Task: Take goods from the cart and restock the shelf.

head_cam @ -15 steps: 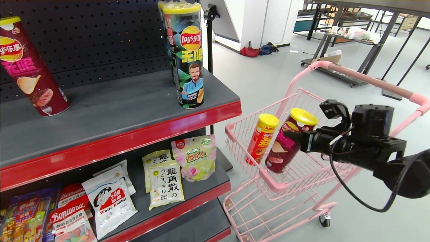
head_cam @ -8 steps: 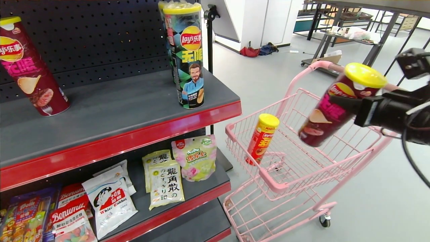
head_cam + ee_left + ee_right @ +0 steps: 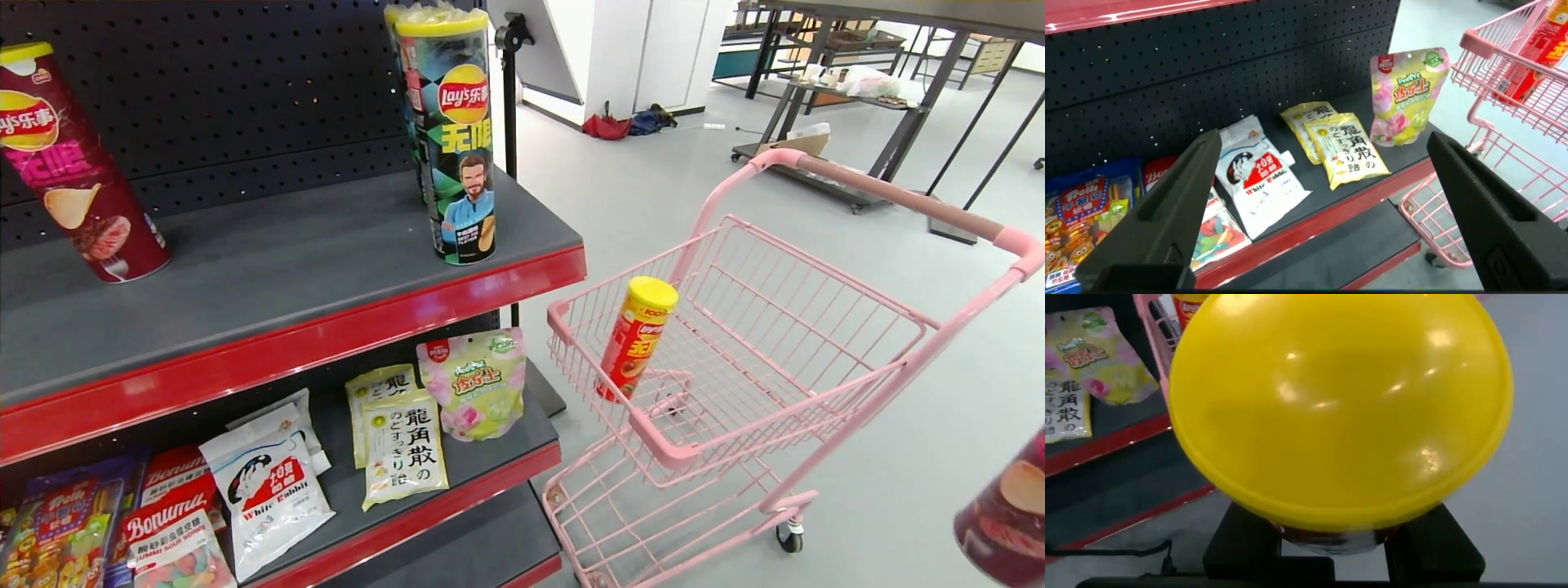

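Observation:
A maroon chips can [image 3: 1008,523] shows at the head view's lower right edge, outside the pink cart [image 3: 816,171]. In the right wrist view its yellow lid [image 3: 1339,408] sits close to the camera, with my right gripper [image 3: 1343,543] shut on the can's body below it. A red-and-yellow chips can [image 3: 637,339] leans in the cart's front corner. On the upper shelf [image 3: 286,269] stand another maroon can [image 3: 73,163] at the left and a green-and-black can [image 3: 453,139] at the right. My left gripper [image 3: 1327,220] hangs open in front of the lower shelf [image 3: 1315,224].
Snack bags [image 3: 408,433] and candy packs [image 3: 163,531] lie on the lower shelf, with a green pouch [image 3: 478,384] at its right end. The upper shelf has a wide bare stretch between its cans. Metal tables [image 3: 857,82] stand behind the cart.
My right gripper lifted the maroon can out of the cart, raised it, then carried it to the head view's lower right edge. The red-and-yellow can stayed in the cart.

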### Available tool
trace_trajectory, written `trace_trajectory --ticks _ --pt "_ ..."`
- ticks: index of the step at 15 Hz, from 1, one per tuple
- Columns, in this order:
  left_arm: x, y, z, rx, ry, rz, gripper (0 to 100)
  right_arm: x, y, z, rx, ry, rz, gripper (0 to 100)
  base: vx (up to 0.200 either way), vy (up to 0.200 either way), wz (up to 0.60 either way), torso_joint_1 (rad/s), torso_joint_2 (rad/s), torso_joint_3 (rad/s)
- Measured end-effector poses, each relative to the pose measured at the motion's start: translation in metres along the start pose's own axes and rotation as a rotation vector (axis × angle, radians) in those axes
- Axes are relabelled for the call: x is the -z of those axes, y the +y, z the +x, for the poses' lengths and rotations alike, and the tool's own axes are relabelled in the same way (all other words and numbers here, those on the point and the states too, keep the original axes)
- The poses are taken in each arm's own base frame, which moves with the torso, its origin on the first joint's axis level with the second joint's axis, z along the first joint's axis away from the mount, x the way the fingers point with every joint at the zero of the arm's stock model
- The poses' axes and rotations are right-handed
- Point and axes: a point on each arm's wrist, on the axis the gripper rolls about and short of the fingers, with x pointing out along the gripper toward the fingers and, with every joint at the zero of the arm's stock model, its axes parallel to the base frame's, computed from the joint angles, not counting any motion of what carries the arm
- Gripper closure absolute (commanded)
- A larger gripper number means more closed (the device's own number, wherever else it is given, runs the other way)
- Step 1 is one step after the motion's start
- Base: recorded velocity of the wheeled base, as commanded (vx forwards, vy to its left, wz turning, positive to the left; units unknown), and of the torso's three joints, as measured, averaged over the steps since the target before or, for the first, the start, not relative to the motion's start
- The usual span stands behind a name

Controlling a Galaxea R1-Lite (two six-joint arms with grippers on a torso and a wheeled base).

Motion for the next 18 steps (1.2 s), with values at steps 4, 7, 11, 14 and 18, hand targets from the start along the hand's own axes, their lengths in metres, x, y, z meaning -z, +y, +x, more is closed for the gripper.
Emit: trace_trajectory --ticks 4,7,11,14,18 --pt "0.0 0.0 0.0 0.0 0.0 0.0 0 0.037 -0.001 -0.028 0.066 -0.041 0.012 100 0.0 0.0 0.0 0.0 0.0 0.0" --pt "0.0 0.0 0.0 0.0 0.0 0.0 0 0.042 -0.001 -0.033 0.096 -0.068 0.014 100 0.0 0.0 0.0 0.065 -0.2 -0.133" --pt "0.0 0.0 0.0 0.0 0.0 0.0 0 0.043 -0.001 -0.034 0.093 -0.073 0.011 100 0.0 0.0 0.0 0.178 -0.51 -0.332" --pt "0.0 0.0 0.0 0.0 0.0 0.0 0 0.043 -0.001 -0.032 0.088 -0.063 0.011 100 0.0 0.0 0.0 0.219 -0.58 -0.373" --pt "0.0 0.0 0.0 0.0 0.0 0.0 0 0.041 -0.001 -0.029 0.084 -0.049 0.009 100 0.0 0.0 0.0 0.205 -0.52 -0.317"
